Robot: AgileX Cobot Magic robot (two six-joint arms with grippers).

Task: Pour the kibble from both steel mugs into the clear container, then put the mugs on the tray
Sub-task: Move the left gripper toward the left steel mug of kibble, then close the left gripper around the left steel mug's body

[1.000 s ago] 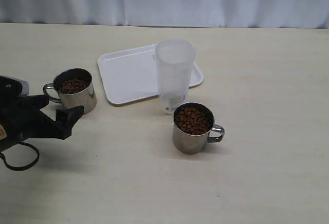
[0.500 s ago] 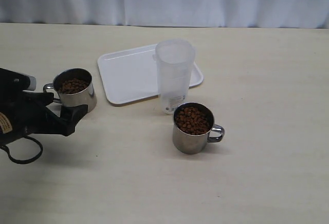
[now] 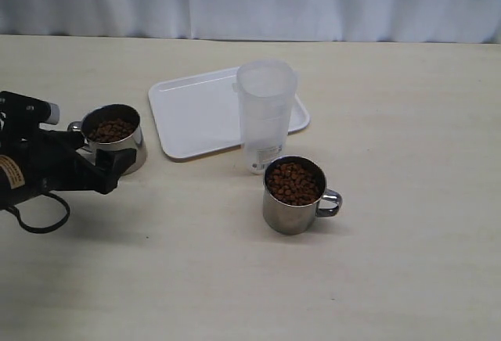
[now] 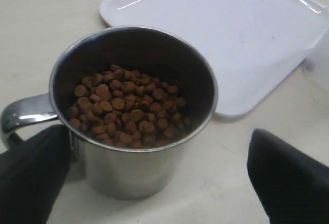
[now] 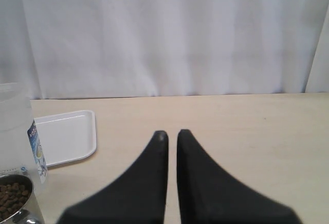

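Kibble (image 4: pixel 123 108) fills the left steel mug (image 3: pixel 125 152), standing on the table (image 3: pixel 391 263) beside the tray (image 3: pixel 196 114); the left gripper (image 4: pixel 159 134) straddles it, fingers (image 4: pixel 31 178) spread wide, perhaps brushing its handle (image 4: pixel 25 116); the second mug (image 3: pixel 291 204) stands just beside the clear container (image 3: pixel 266 106); the right gripper (image 5: pixel 172 133) is clenched on nothing

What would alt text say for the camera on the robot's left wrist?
A steel mug part-filled with brown kibble stands on a pale table between the two black fingers of the robot's open left hand. A bare white tray lies close by.
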